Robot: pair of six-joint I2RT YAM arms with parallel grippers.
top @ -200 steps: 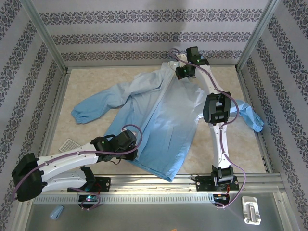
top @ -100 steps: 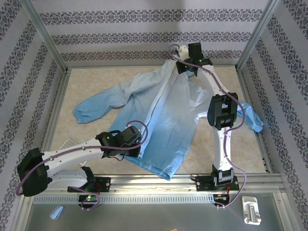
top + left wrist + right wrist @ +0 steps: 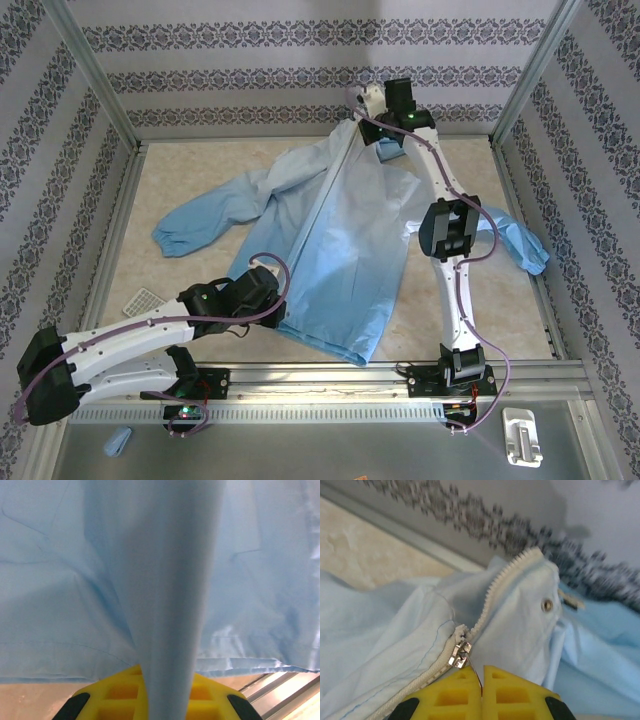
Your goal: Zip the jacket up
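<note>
**Fingers clamped at both ends of a light-blue jacket**

The left fingers point(image 3: 112, 692), yellow-padded, are closed tight on a fold of the jacket point(image 3: 340, 230) at its hem, and the cloth rises between them in a smooth ridge. The right fingers point(image 3: 515, 692) are pressed together just below the zipper slider point(image 3: 459, 655). A thin zipper pull point(image 3: 476, 676) seems to run from the slider into the seam between them, though the close view is slightly blurred.

The jacket lies front-up in the middle of the beige surface point(image 3: 200, 165), paler at the collar and deeper blue toward the hem. Its hem sits near the metal rail point(image 3: 330, 378) along the near edge. Its collar is lifted off the surface close to the patterned far wall point(image 3: 250, 75). One sleeve point(image 3: 205, 215) spreads out to the left with bare surface all around it. The other sleeve point(image 3: 520, 245) passes under the right arm and ends near the right wall. A small white grid point(image 3: 148, 298) lies near the left edge.

The left arm point(image 3: 130, 335) lies low, sweeping from the near left corner across to the hem. The right arm point(image 3: 450, 225) stretches almost straight from its base to the far wall, with its elbow above the sleeve.
</note>
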